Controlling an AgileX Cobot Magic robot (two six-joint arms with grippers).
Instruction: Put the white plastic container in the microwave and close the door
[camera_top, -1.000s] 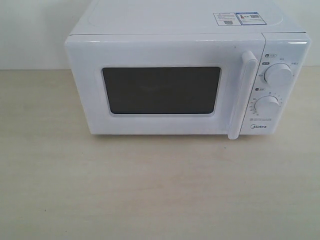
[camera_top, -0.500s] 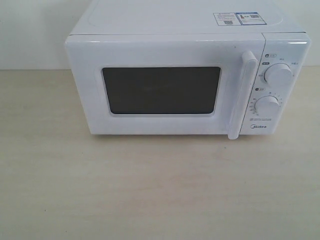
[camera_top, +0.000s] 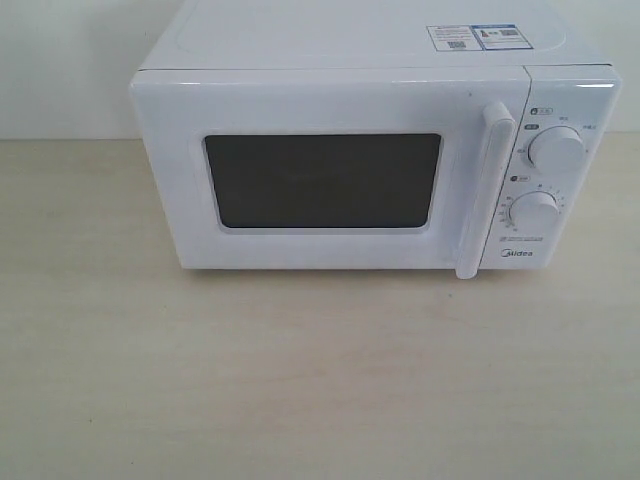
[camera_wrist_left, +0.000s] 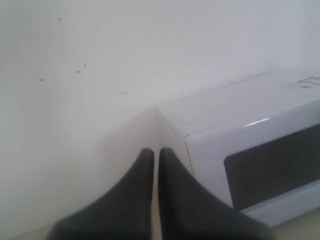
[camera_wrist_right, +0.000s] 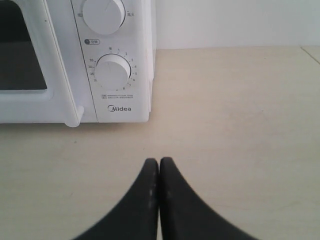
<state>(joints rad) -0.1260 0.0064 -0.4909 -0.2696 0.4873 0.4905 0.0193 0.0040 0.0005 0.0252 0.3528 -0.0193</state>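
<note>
The white Midea microwave (camera_top: 375, 150) stands at the back of the table with its door (camera_top: 325, 180) shut; the dark window and the long vertical handle (camera_top: 485, 190) face me. The white plastic container is not visible in any view. Neither gripper shows in the exterior view. In the left wrist view my left gripper (camera_wrist_left: 156, 152) is shut and empty, off the microwave's (camera_wrist_left: 250, 145) left side near the wall. In the right wrist view my right gripper (camera_wrist_right: 159, 162) is shut and empty above the table, in front of the microwave's (camera_wrist_right: 115, 65) lower dial (camera_wrist_right: 113, 71).
The pale wooden table (camera_top: 320, 380) spreads in front of the microwave. A white wall (camera_wrist_left: 100, 75) rises behind it. Two round dials (camera_top: 556, 150) sit on the right control panel, and stickers (camera_top: 477, 37) lie on the top.
</note>
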